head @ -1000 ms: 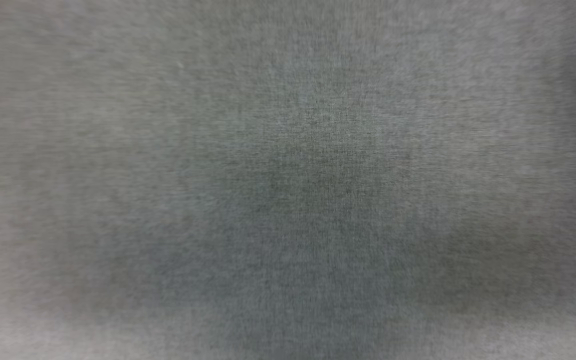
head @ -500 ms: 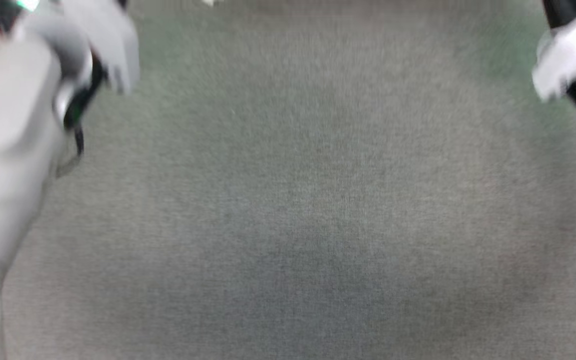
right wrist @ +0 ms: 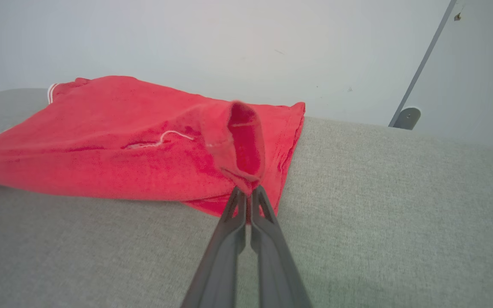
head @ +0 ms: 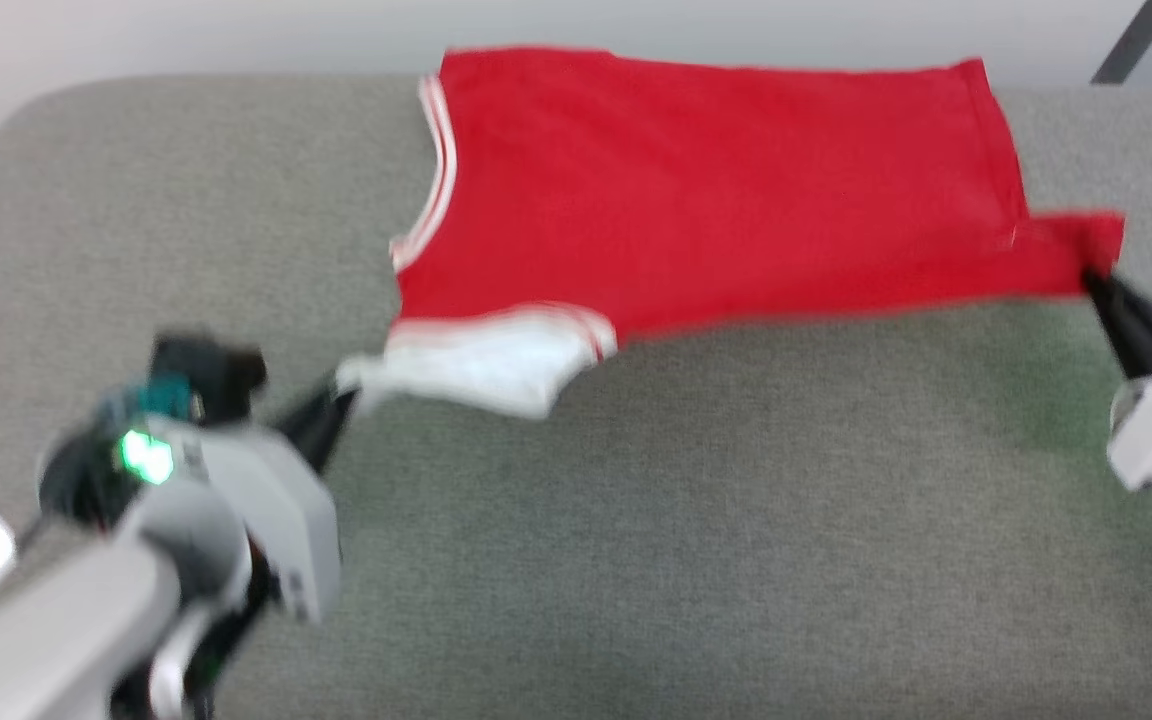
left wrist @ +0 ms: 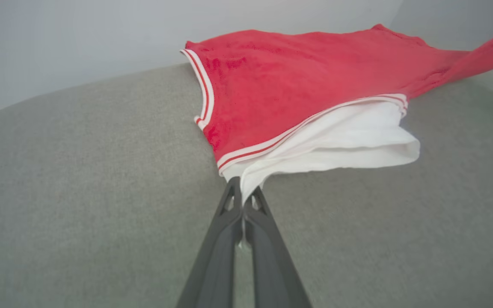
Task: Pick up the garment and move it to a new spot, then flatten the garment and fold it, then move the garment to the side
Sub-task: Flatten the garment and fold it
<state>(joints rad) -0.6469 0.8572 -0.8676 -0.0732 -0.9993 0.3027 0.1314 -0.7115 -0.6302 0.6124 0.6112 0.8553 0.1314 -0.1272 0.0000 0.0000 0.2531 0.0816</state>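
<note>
The garment (head: 716, 190), a red jersey with white sleeves and red-white stripe trim, lies spread on the far half of the grey cushioned surface (head: 636, 520), plain red side up. My left gripper (head: 341, 395) is shut on the tip of its white sleeve (left wrist: 336, 141) at the near left. My right gripper (head: 1091, 280) is shut on a red hem corner (right wrist: 242, 145) at the right. In the wrist views, the left gripper (left wrist: 242, 192) and right gripper (right wrist: 246, 194) each pinch cloth at the fingertips. The cloth is stretched between them.
The grey surface has a rounded far-left corner (head: 26, 110) and a far edge under the garment. A pale wall (right wrist: 229, 42) rises behind it, with a dark slanted bar (right wrist: 422, 64) at the far right. Bare grey fabric fills the near half.
The head camera has tilted up, from bare grey fabric to the garment and both grippers. The arms themselves moved too.
</note>
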